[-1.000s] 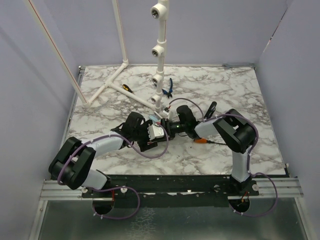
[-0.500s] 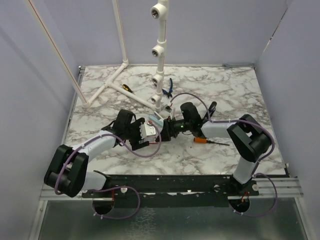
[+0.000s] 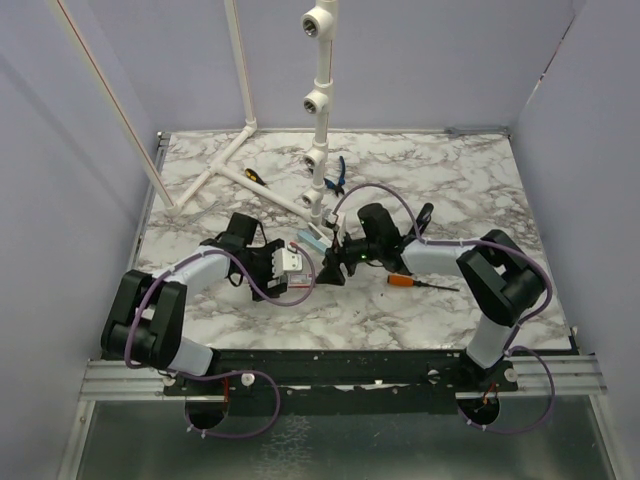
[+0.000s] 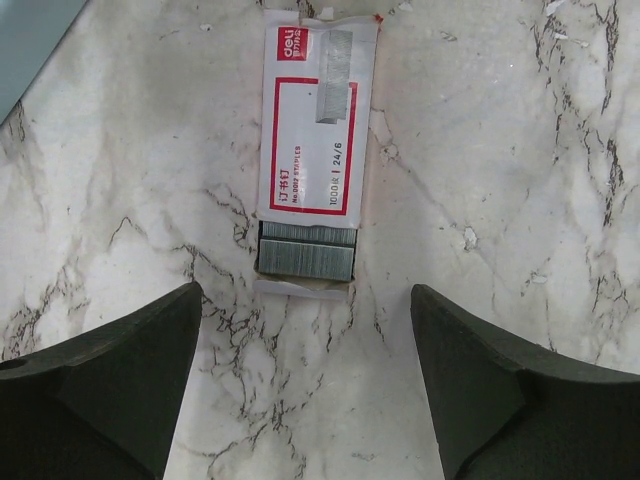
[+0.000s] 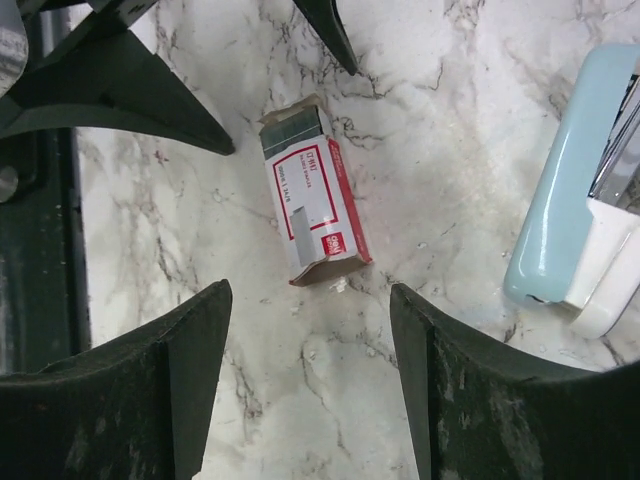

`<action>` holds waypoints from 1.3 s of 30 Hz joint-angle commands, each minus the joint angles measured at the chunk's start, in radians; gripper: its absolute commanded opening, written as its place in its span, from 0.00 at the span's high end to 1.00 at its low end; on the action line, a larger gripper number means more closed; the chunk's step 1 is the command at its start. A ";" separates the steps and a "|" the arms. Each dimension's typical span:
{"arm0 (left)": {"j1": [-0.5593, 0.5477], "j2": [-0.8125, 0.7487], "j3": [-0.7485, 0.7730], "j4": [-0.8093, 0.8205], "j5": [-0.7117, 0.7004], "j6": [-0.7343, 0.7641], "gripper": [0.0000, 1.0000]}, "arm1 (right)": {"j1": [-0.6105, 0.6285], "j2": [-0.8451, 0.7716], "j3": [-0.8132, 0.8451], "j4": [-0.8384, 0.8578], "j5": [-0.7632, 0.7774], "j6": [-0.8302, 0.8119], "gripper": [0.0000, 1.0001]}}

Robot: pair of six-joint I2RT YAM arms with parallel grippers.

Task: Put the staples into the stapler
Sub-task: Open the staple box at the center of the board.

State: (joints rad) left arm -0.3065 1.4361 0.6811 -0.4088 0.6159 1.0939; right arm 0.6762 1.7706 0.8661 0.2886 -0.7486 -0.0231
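Hovering from opposite sides over the staple box (image 4: 318,120), both arms are, as I judge it, at the step of getting a strip out. The box lies flat on the marble counter (image 4: 520,150) with its flap open, and silvery staple strips (image 4: 306,250) poke from its 6 o'clock end in the left wrist view, toward the left tool (image 4: 305,300). That tool has its fingers wide apart and holds nothing; the right tool (image 5: 308,300) is likewise spread and empty, facing it from the box's closed end. The stapler (image 3: 422,214), a pale teal shape with a white end, lies at about 1 o'clock from the box in the top view, close by; whether it is hinged open I cannot tell. Next, one tool would likely need to pin the box while the other closes on the exposed strip ends, a thin, low target on a hard surface. With the tools so near each other, clashing fingers looks the main hazard. The stapler (image 5: 560,200) sits near the box at 3 o'clock in the right wrist view, and an orange-handled screwdriver (image 3: 405,282) lies near the right forearm.
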 commanded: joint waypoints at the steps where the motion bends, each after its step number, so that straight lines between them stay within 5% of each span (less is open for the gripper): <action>1: 0.011 0.035 0.023 -0.024 0.049 0.074 0.16 | 0.035 0.009 0.017 -0.006 0.092 -0.149 0.30; 17: 0.014 0.090 0.011 0.057 0.087 0.027 0.28 | 0.102 0.116 0.051 0.065 0.122 -0.277 0.30; 26: 0.013 0.084 -0.026 0.095 0.079 0.005 0.35 | 0.112 0.166 0.092 0.039 0.110 -0.285 0.38; 39: 0.014 0.094 -0.040 0.095 0.073 -0.002 0.57 | 0.122 0.183 0.096 -0.001 0.127 -0.352 0.55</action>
State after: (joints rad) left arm -0.2962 1.5059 0.6792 -0.3019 0.7235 1.0729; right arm 0.7895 1.9358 0.9623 0.3195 -0.6418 -0.3325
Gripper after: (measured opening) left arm 0.458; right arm 0.477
